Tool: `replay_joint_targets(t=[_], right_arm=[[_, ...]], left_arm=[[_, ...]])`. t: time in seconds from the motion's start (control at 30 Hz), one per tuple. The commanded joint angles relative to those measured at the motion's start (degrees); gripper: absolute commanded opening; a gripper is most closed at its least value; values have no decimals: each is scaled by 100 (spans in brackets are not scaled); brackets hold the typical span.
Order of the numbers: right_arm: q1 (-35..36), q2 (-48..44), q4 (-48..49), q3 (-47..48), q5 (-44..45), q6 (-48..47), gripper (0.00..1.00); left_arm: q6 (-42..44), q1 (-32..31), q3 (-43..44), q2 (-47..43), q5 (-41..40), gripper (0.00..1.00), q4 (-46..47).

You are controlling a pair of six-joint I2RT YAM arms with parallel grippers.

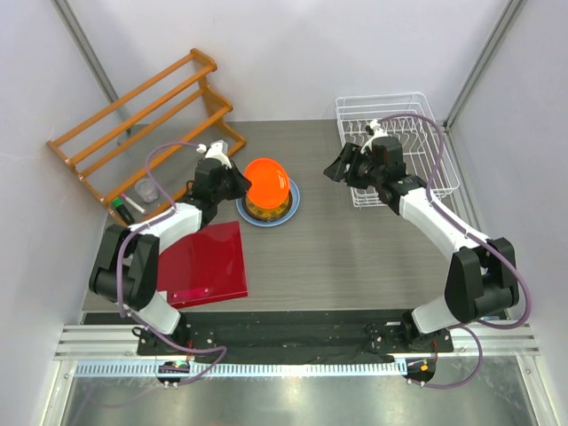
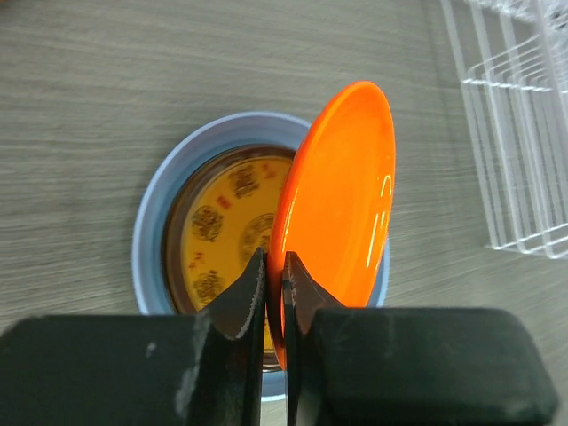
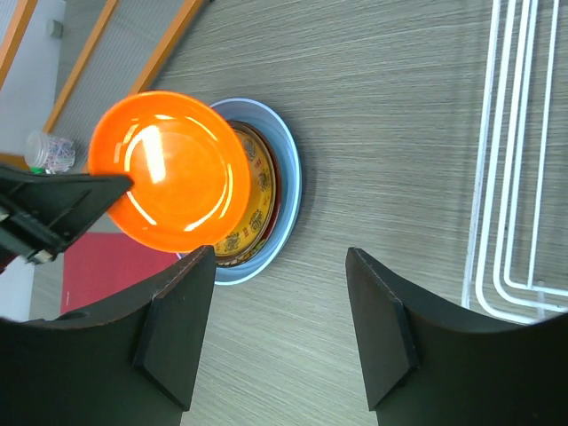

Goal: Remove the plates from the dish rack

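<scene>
The left gripper (image 2: 273, 266) pinches the rim of the orange plate (image 2: 342, 204), which is tilted over the yellow plate (image 2: 226, 235) on the light blue plate (image 2: 153, 232). The right gripper (image 3: 280, 255) is spread wide and empty, near the dish rack (image 1: 417, 120).

Robotics lab cell for sure, not anybody's kitchen. The grey wood-grain table (image 1: 355, 257) sat boxed in by plain white panels (image 1: 293, 53) on aluminium posts (image 1: 484, 58). The left arm (image 1: 133, 266) and right arm (image 1: 435, 222) were bolted to a black base plate (image 1: 293, 342) between aluminium rails (image 1: 106, 342), with purple-grey cables (image 1: 524, 280) looping loose along them. The kitchen stuff just read as test props (a white wire dish rack (image 1: 439, 120), an orange wooden slatted rack (image 1: 133, 115), an orange plate (image 1: 266, 182), a flat red board (image 1: 209, 262)), all set out on that one table under a fixed overhead camera.
</scene>
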Motion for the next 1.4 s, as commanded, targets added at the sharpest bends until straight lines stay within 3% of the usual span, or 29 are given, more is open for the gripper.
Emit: replay_joint_targets(t=[0.0,0.3,0.5,0.67,0.7,0.73,1.03,1.3,1.37], right_arm=[[-25,-264,-55,214,109,-179,67],[-113,-203,-64,74,82,-205,67],[-166,-115,-73,30,161,-266,67],[-245,-123,-81,-14,275,-389,68],[-262,-141,-90,-40,415,-433,68],[-280,-193,-108,-58,477,-477,69],[-403,-676,-169,-427,1557,-1312,74],[-403,-1686,1402,-1988,3342,-1778,77],[-377,-1854,1884,-2350,3518,-1665,85]], left_arm=[[168,86,309,352,-53,0,-127],[142,147,284,642,-36,0,-136],[81,147,240,704,26,42,-198],[98,147,239,581,44,67,-320],[115,139,239,546,43,79,-338],[133,139,257,502,35,98,-425],[493,139,564,-332,-123,99,-1181],[1169,130,363,-1799,-1115,99,-1586],[1240,130,170,-2169,-1370,99,-1595]])
